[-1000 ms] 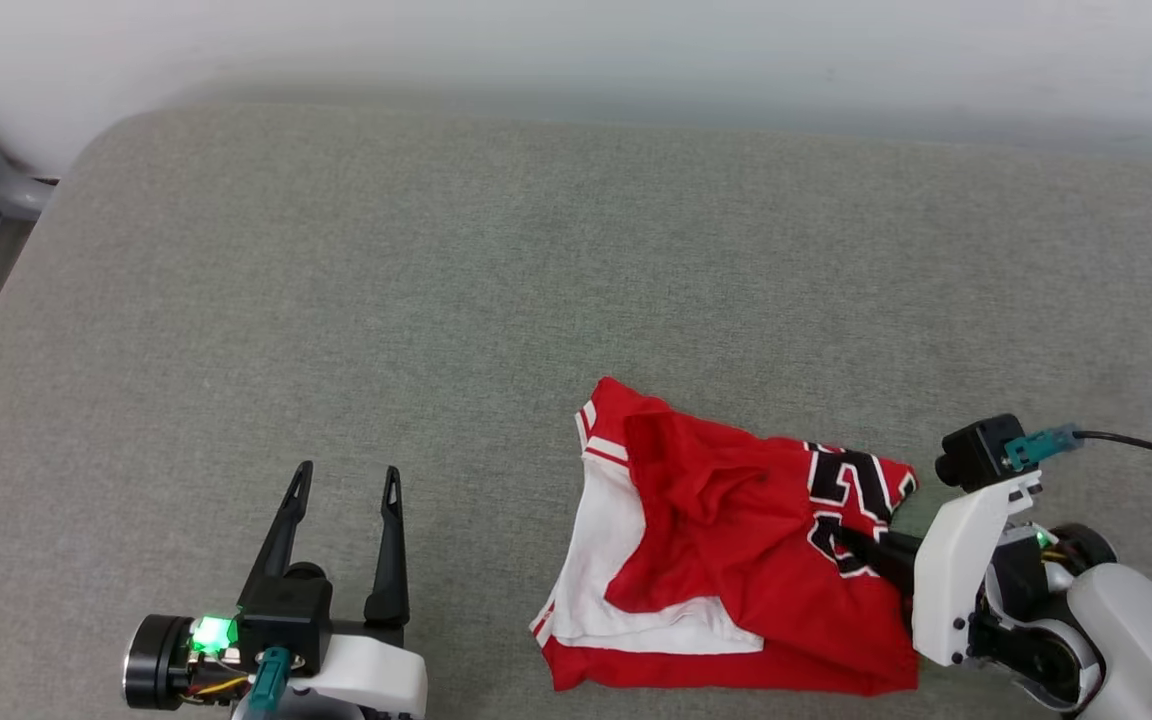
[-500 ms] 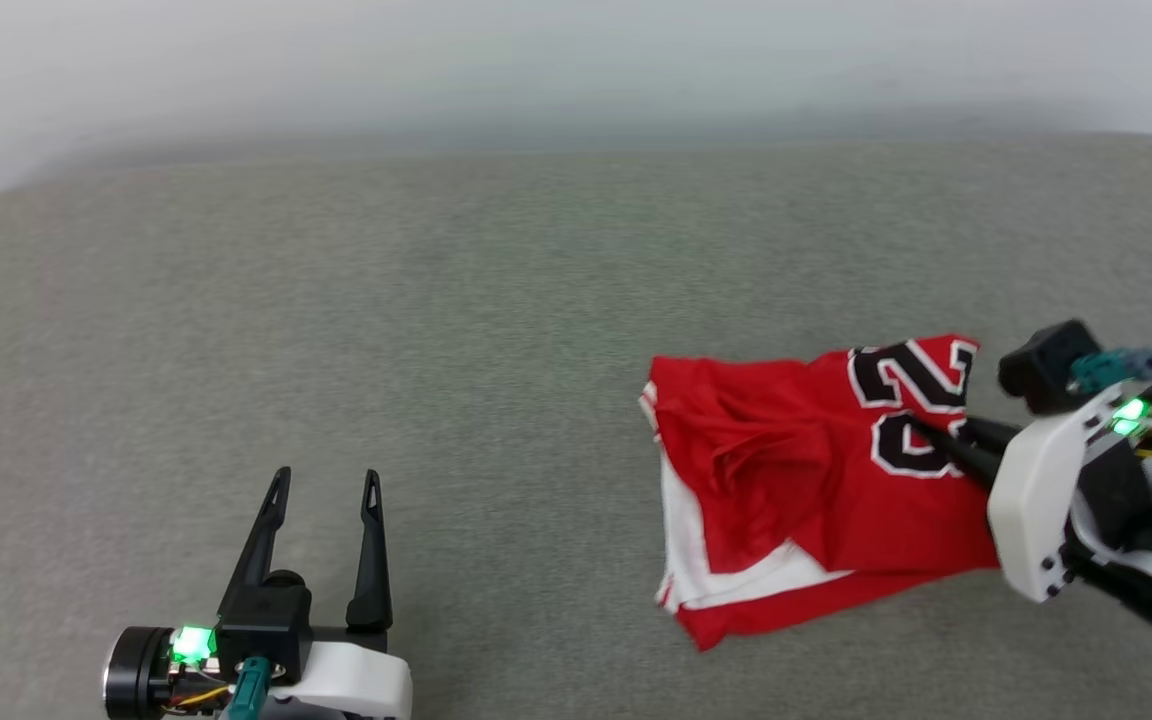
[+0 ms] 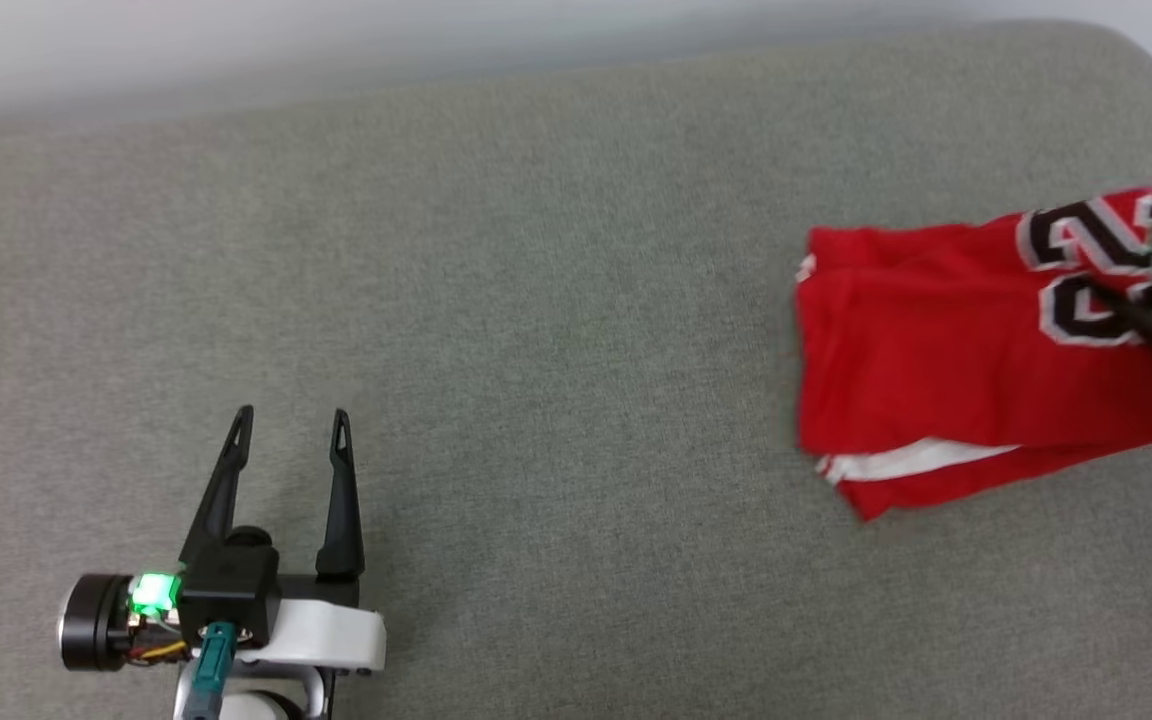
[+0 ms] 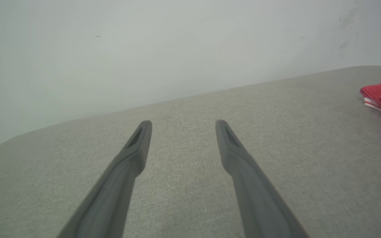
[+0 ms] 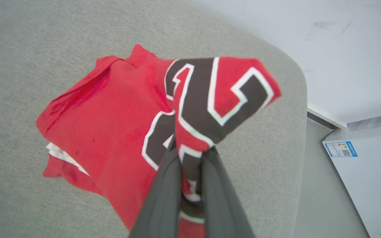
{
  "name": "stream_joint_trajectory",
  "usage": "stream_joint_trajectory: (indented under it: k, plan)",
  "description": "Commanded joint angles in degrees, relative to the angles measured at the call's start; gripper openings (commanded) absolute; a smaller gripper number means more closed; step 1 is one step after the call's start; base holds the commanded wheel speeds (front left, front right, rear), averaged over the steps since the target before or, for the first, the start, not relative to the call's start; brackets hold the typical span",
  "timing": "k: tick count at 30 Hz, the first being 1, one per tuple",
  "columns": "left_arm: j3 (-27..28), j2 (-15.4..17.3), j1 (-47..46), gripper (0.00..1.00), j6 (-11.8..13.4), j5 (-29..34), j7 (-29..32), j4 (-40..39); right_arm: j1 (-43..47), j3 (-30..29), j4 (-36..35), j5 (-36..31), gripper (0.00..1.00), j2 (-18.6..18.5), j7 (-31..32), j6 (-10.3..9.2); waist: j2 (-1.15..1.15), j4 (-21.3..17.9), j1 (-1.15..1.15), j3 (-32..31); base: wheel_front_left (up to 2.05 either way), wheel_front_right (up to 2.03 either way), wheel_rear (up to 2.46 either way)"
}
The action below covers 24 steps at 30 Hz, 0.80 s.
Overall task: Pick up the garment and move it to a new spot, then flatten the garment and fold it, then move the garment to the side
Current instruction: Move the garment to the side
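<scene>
1. Garment lies bunched on the grey cushion, far to the right in the head view, near the cushion's rounded right corner.
2. Its red body faces up, with black white-outlined lettering at the right end and a white strip with striped trim along the near edge.
3. Right gripper is clamped tight on a fold of the lettered part. In the right wrist view the cloth is pinched between both fingers and bunches in a peak beyond the tips, while the rest spreads over the cushion.
4. Left gripper sits low at the left of the head view, well apart from the garment. Its fingers are spread wide with nothing between them, over bare cushion.
5. In the left wrist view a red edge with striped trim shows at the far right, before a pale wall.
6. Past the cushion's corner, the right wrist view shows grey floor and a white panel bearing a blue label.
</scene>
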Motion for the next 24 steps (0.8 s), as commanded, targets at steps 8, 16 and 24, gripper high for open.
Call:
stream_joint_trajectory:
  k: [8, 16, 24]
  plan:
    - [-0.14, 1.59, -4.05, 1.0, -0.49, 0.97, -0.12, -3.02, -3.65, -6.97, 8.89, -2.24, 0.0, -4.12, 2.06, -0.08, 0.0, -0.25, -0.01, 8.48, 0.0, 0.0, 0.0]
    - [-1.17, 1.96, -7.58, 1.0, -0.66, 1.46, -0.12, -4.79, -5.96, -15.6, 20.72, -5.15, 0.0, -4.8, 0.01, -0.08, 0.0, 1.51, -0.01, 13.99, 0.0, 0.0, 0.0]
    - [-2.15, 1.95, -9.58, 1.0, -0.11, 1.55, -0.12, -5.41, -8.9, -23.52, 29.88, -10.43, 0.0, -2.81, -2.05, -0.08, 0.0, 3.13, -0.01, 16.86, 0.0, 0.0, 0.0]
